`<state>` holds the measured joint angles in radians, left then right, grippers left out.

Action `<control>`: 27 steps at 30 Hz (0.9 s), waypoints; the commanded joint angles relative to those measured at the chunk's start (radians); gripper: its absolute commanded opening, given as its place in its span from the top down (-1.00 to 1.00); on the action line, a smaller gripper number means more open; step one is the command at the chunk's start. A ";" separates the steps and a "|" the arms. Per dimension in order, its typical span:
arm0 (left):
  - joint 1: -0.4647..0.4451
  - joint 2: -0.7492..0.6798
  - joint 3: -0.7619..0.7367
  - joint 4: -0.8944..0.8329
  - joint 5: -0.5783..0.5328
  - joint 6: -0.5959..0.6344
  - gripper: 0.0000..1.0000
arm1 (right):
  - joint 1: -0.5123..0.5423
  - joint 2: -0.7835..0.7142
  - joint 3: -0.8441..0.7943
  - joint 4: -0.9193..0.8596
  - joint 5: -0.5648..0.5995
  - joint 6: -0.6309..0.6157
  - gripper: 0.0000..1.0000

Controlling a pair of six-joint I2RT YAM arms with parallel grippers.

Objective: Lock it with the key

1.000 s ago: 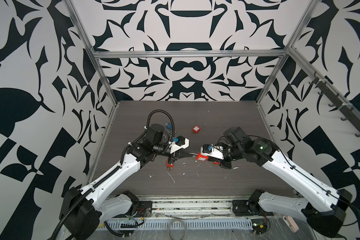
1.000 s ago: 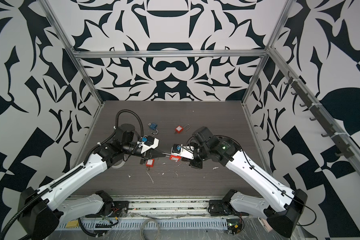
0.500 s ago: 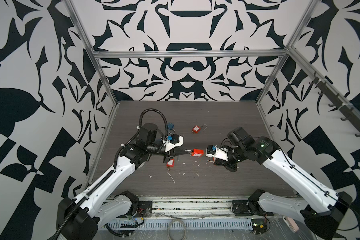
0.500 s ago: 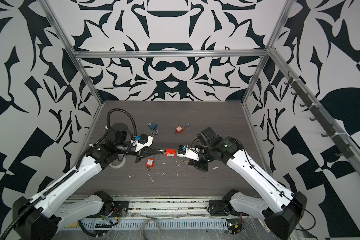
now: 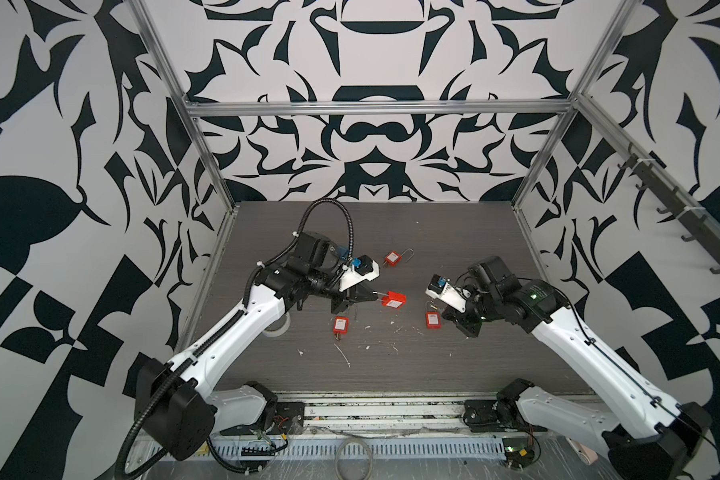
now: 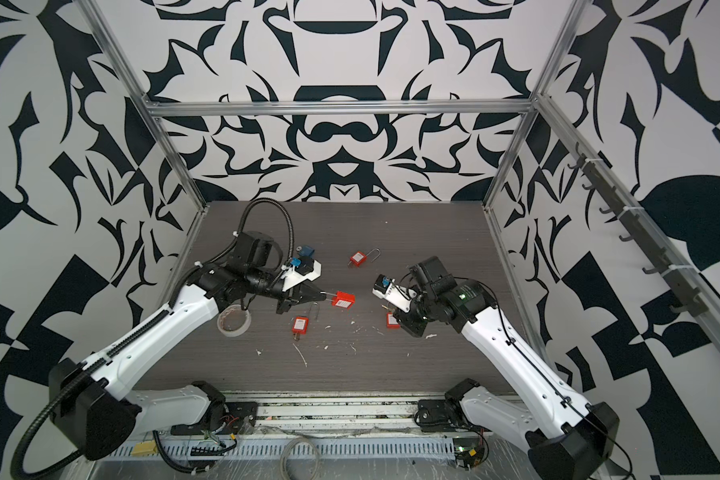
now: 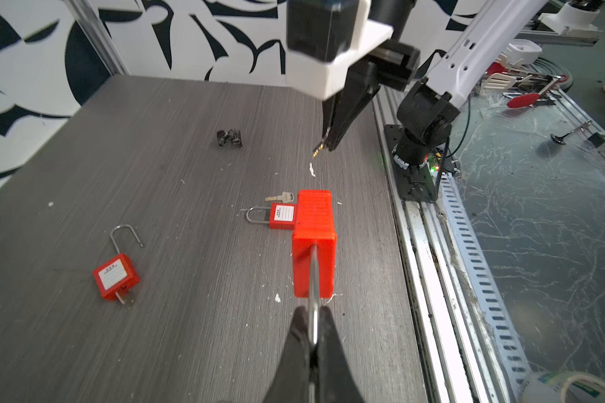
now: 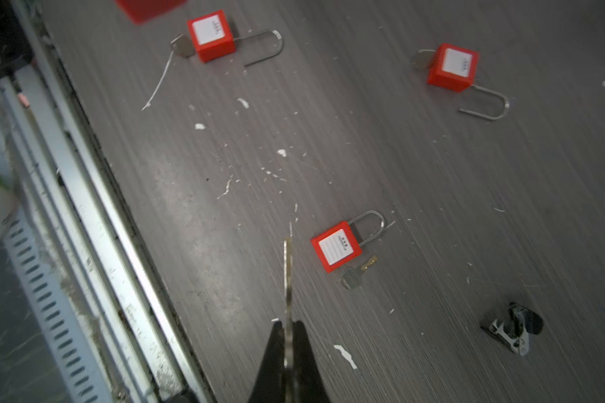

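Left jaws clamped on padlock shackle [image 7: 314, 279], right jaws pinching key [image 8: 287, 279], blade clear only in wrist views

We reach inward, left gripper [image 7: 313, 314] and right gripper [image 8: 287, 326] pointing toward each other, well apart, both pinched tight.

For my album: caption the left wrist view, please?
Left gripper holds a red padlock by its shackle above the table.

Key [image 8: 287, 275] drawn away from padlock [image 5: 393, 300], right jaws withdrawn rightward, wide gap now between them
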<state>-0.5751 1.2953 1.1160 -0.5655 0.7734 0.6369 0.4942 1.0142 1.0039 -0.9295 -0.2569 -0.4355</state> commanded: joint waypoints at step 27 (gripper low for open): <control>-0.228 0.757 0.552 -0.555 -0.331 0.167 1.00 | -0.010 -0.032 -0.074 0.160 0.201 0.360 1.00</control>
<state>-0.7898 2.0247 1.6222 -1.0172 0.4591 0.7670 0.4866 0.9836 0.9215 -0.7959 -0.0700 -0.0978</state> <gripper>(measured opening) 0.062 0.068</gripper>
